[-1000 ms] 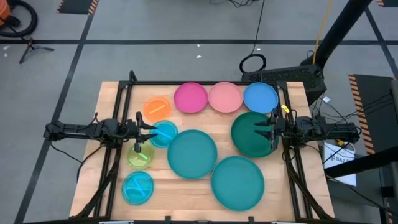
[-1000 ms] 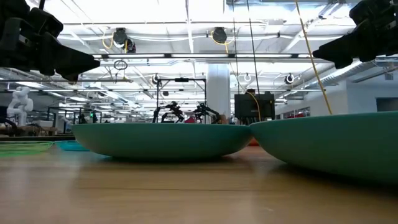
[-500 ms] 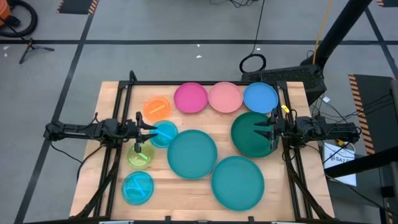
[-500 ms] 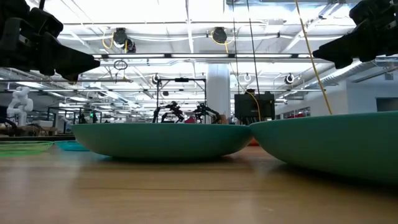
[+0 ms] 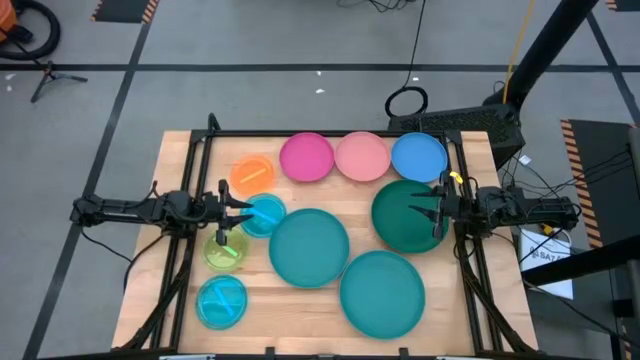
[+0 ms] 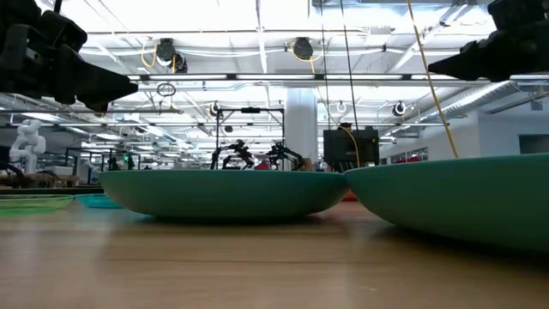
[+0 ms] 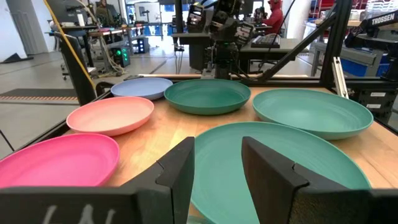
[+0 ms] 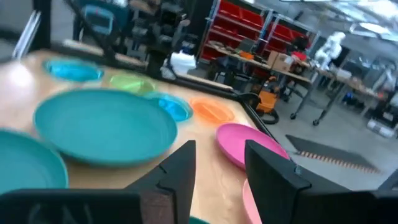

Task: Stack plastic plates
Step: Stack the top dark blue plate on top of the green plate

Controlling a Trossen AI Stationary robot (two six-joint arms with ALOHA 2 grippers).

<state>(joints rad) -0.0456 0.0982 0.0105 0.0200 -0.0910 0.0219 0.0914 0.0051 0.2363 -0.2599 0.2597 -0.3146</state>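
Ten round plates lie flat on the wooden table [image 5: 170, 300], none stacked. Along the far side are an orange plate [image 5: 252, 174], a magenta plate [image 5: 306, 157], a pink plate [image 5: 362, 156] and a blue plate [image 5: 418, 157]. A dark green plate [image 5: 400, 222] lies at the right, and two large teal plates [image 5: 308, 247] [image 5: 381, 292] lie in the middle and near. At the left are a cyan plate [image 5: 266, 216], a lime plate [image 5: 226, 250] and another cyan plate [image 5: 221, 302]. My left gripper [image 5: 244, 208] hovers open at the upper cyan plate's edge. My right gripper [image 5: 425, 210] hovers open above the dark green plate.
A black metal frame [image 5: 300, 133] runs round the table's far and side edges. Both arms reach in level from the left and right sides. The plates cover most of the middle, with bare wood at the near left corner and along the near edge [image 6: 257, 266].
My right gripper has risen a little above the dark green plate and drawn slightly toward the table's right edge. Its wrist view is blurred by the motion. The left arm and all the plates have stayed where they were.
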